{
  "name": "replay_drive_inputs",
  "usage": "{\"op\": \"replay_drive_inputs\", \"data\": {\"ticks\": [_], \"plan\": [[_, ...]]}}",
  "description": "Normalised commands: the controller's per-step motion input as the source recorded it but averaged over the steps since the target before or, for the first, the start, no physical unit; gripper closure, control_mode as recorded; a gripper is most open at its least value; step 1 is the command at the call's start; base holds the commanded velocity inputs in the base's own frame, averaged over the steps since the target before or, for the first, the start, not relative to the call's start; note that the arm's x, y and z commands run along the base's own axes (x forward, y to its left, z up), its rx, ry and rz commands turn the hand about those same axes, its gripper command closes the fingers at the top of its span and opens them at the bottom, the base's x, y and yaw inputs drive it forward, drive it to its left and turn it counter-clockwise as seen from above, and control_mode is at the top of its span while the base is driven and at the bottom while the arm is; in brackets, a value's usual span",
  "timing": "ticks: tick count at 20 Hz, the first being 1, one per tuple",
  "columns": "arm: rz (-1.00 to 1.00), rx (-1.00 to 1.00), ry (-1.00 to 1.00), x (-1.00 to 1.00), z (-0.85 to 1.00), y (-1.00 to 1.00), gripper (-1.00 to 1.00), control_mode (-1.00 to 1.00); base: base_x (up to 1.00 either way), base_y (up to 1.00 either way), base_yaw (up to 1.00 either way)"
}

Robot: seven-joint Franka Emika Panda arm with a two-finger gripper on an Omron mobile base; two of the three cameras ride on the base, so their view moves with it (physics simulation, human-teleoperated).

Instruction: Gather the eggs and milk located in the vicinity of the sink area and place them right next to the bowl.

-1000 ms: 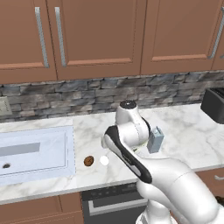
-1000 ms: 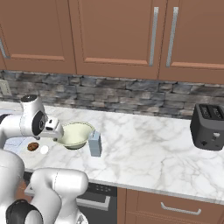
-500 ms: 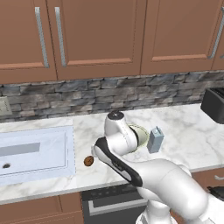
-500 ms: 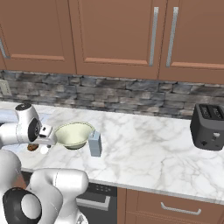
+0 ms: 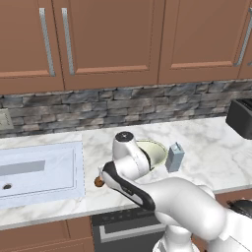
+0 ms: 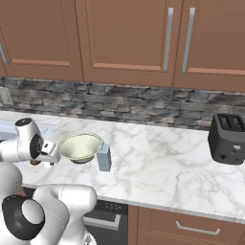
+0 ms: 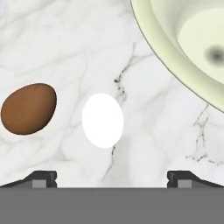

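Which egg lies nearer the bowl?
The white egg: it sits between the brown egg and the bowl on the marble counter.

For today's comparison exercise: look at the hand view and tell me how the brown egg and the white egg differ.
Colour: the brown egg is brown, the white egg plain white. Position: the white egg lies nearer the bowl, the brown egg farther from it. Pose: their long axes point in different directions. Shared: both are small ovals lying apart on the marble counter, untouched.

Both base views look forward and down over the counter (image 5: 206,162) from opposite rear sides; the hand view looks closely at it.
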Motion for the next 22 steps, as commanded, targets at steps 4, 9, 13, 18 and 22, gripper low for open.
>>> {"op": "replay_drive_inputs", "data": {"ticks": [4, 9, 13, 18, 22], "plan": [[-0.11, 0.00, 0.00, 0.07, -0.14, 0.00, -1.00, -1.00, 0.00, 0.00, 0.00], [-0.10, 0.02, 0.00, 0.08, -0.04, 0.00, -1.00, -1.00, 0.00, 0.00, 0.00], [-0.09, 0.00, 0.00, 0.16, 0.00, 0.00, -1.00, -1.00, 0.00, 0.00, 0.00], [-0.02, 0.00, 0.00, 0.10, -0.09, 0.00, -1.00, -1.00, 0.00, 0.00, 0.00], [0.00, 0.00, 0.00, 0.07, -0.18, 0.01, -1.00, -1.00, 0.00, 0.00, 0.00]]}}
